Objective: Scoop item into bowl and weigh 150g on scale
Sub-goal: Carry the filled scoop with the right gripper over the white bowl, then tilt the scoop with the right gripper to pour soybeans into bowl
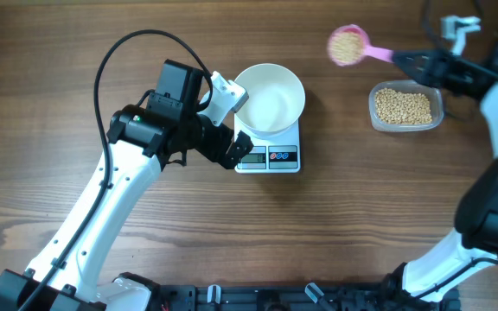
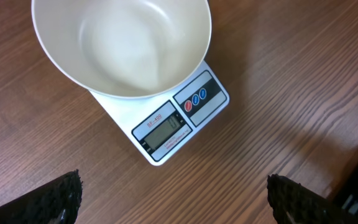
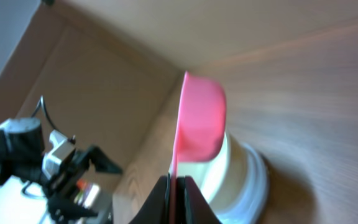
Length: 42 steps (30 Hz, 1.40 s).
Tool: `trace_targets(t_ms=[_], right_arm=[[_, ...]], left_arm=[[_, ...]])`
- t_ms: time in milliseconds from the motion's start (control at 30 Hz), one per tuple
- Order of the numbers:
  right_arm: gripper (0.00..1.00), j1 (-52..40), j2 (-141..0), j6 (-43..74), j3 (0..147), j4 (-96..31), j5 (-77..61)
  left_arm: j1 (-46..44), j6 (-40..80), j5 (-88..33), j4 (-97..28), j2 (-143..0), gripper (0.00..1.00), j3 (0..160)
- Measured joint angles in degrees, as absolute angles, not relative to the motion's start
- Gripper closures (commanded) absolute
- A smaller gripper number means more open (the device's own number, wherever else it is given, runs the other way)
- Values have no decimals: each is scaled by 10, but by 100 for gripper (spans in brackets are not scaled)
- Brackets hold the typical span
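An empty white bowl (image 1: 269, 98) (image 2: 122, 43) sits on the white scale (image 1: 269, 155) (image 2: 178, 124). My left gripper (image 1: 227, 149) (image 2: 173, 199) hangs open just left of the scale's front, with nothing between its fingers. My right gripper (image 1: 413, 60) (image 3: 176, 193) is shut on the handle of a pink scoop (image 1: 350, 46) (image 3: 199, 124). The scoop is heaped with tan beans (image 1: 346, 45) and hangs in the air between the bowl and the clear tub. The right wrist view shows the scoop from its side, with the bowl (image 3: 213, 177) and scale (image 3: 250, 186) beyond it.
A clear plastic tub (image 1: 406, 107) of beans (image 1: 405, 106) stands at the right, below the right arm. The left arm (image 1: 111, 199) crosses the table's left half, with a black cable looping above it. Bare wooden table (image 1: 318, 233) lies in front of the scale.
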<state>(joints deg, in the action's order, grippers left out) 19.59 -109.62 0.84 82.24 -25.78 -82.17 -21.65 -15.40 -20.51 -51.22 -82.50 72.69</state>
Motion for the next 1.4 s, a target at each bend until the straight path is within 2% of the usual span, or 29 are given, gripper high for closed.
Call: trace_targets(t_ms=[33, 167, 433, 600, 1100, 1400], right_arm=[[96, 145, -1096, 82, 820, -146, -821], [96, 70, -1097, 214, 820, 25, -816], [96, 37, -1097, 251, 821, 33, -804], [96, 35, -1097, 195, 821, 7, -793], [96, 30, -1097, -69, 821, -56, -768], [95, 18, -1097, -110, 821, -57, -746]], left_arm=[[-216, -154, -205, -512, -825, 0, 727], [-216, -154, -205, -512, -825, 0, 727], [-216, -154, -205, -512, -825, 0, 727], [-216, -154, -205, -512, -825, 0, 727], [-216, -154, -205, -512, -825, 0, 727], [-216, -154, -205, -512, -825, 0, 727]])
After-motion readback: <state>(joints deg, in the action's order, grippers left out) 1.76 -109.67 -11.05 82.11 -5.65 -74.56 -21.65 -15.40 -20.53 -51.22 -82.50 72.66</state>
